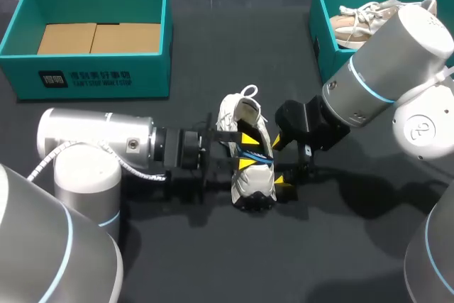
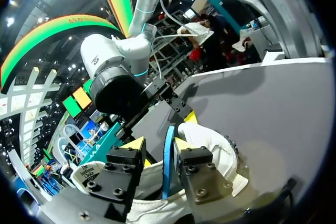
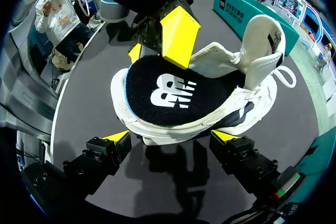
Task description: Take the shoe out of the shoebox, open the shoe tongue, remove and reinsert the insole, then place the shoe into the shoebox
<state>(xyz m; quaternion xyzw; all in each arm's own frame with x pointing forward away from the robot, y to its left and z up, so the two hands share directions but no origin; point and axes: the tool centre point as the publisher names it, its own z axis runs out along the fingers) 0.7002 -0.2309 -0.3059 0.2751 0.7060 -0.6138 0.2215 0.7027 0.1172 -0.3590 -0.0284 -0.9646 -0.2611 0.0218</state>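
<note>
Now the dark counter (image 1: 198,260) carries everything, and we give each place from the white shoe (image 1: 252,188). This shoe lies out of any box near the counter's middle, with its heel toward our base.

Our left arm (image 1: 92,140) comes to the shoe from its left side, and our right arm (image 1: 397,62) comes from its right side. Well apart from the shoe, behind it to the left, stands a teal shoebox (image 1: 92,79) with flat cardboard (image 1: 99,37) inside. Behind the shoe to the right stands a second teal box (image 1: 323,44), and a beige shoe (image 1: 355,26) lies in it.

On the white shoe, the black insole (image 3: 168,90) with a white logo lies over the opening, its face turned to the right arm. The left end effector (image 2: 157,146) is above the shoe, at the blue edge of the insole. We cannot tell whether it is clamped on the insole or only around it.

The right end effector (image 3: 170,137) is just beside the shoe, low near the counter. Its yellow tips are wide apart and they hold nothing.
</note>
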